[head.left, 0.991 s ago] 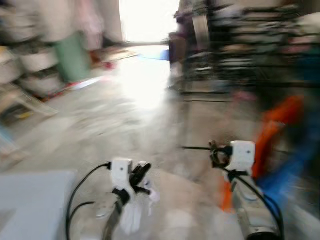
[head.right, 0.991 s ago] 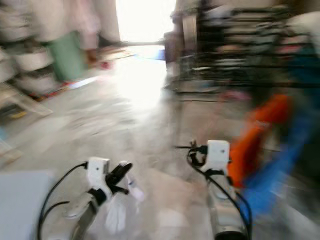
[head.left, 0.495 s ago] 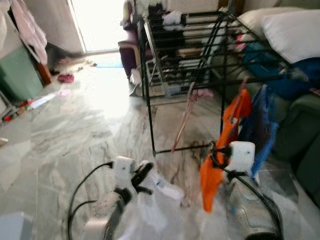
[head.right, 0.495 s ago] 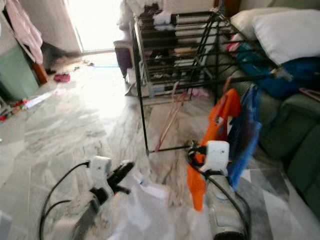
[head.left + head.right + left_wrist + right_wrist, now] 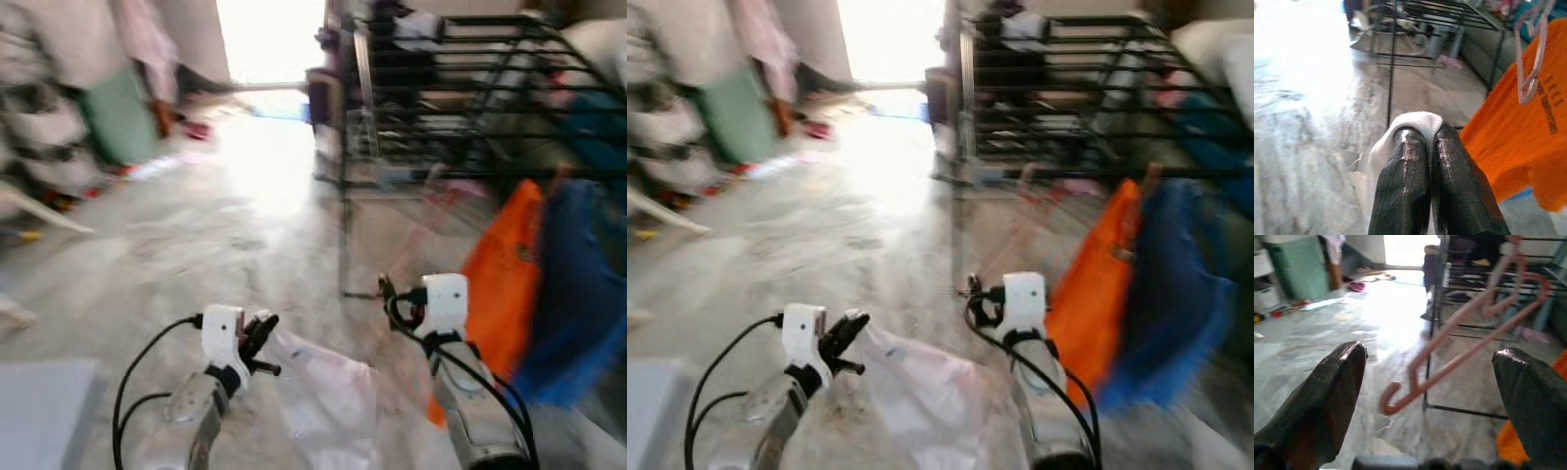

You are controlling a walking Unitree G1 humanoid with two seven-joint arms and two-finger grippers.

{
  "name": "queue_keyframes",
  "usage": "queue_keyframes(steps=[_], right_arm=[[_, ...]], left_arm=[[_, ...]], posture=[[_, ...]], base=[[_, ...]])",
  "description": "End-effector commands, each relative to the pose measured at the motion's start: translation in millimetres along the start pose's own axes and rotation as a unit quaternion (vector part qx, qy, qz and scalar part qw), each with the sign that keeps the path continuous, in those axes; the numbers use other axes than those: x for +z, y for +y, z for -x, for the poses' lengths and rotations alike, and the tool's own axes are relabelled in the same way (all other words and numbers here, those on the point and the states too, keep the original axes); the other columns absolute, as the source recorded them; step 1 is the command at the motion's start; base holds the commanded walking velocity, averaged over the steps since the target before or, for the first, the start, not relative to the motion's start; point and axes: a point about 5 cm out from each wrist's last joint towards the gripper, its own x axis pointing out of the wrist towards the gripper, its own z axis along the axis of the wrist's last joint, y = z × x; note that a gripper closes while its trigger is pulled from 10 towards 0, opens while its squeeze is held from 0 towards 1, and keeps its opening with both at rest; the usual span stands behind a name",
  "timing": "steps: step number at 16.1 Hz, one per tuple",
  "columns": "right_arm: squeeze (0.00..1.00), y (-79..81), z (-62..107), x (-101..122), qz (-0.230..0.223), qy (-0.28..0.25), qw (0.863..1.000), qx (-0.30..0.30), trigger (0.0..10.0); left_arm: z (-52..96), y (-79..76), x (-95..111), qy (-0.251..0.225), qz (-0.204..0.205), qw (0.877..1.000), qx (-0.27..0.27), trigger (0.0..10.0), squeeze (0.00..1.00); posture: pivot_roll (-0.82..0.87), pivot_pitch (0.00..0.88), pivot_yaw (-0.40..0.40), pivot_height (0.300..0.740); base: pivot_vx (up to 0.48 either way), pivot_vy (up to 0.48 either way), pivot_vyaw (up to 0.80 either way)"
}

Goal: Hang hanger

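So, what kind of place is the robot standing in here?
Probably a lived-in home, a room used for drying laundry. A black drying rack stands on the marble floor, orange and blue garments hang nearby, and a pink hanger dangles in front.

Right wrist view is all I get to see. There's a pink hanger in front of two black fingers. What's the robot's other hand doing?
Observer: The left gripper is shut on a white cloth.
Operator: Where does the rest of the cloth go?
Observer: It hangs down in the air between the two arms.
Operator: Is anything next to my hand?
Observer: Yes. On the outer side of the right gripper an orange cloth hangs, with a blue cloth beyond it.
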Motion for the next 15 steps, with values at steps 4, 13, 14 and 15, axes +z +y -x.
queue_keyframes(steps=[4, 13, 14, 15], right_arm=[[0.00, -8.7, -6.3, 5.8, -0.011, -0.004, 1.000, -0.020, 10.0], [0.00, -9.1, -24.5, 21.2, 0.000, -0.016, 0.999, -0.042, 10.0], [0.00, -4.8, -30.2, 26.1, -0.003, -0.018, 0.999, -0.042, 10.0], [0.00, -2.2, -36.8, 30.9, -0.004, -0.015, 0.999, -0.050, 10.0]], left_arm=[[-2.4, -5.3, 3.2, -0.003, -0.011, 1.000, -0.016, 10.0, 0.00], [2.4, -6.4, 3.2, 0.002, -0.014, 1.000, -0.024, 10.0, 0.00], [4.1, -6.9, 4.4, 0.001, -0.014, 1.000, -0.028, 10.0, 0.00], [6.0, -6.2, 5.1, 0.002, -0.014, 0.999, -0.034, 10.0, 0.00]], posture=[[-0.13, 0.000, 0.032, 0.740], [-0.12, 0.000, 0.035, 0.740], [-0.11, 0.024, 0.034, 0.740], [-0.11, 0.039, 0.035, 0.740]], base=[[0.000, 0.000, 0.32], [0.000, 0.000, 0.00], [0.000, 0.000, 0.00], [0.000, 0.000, 0.00]])
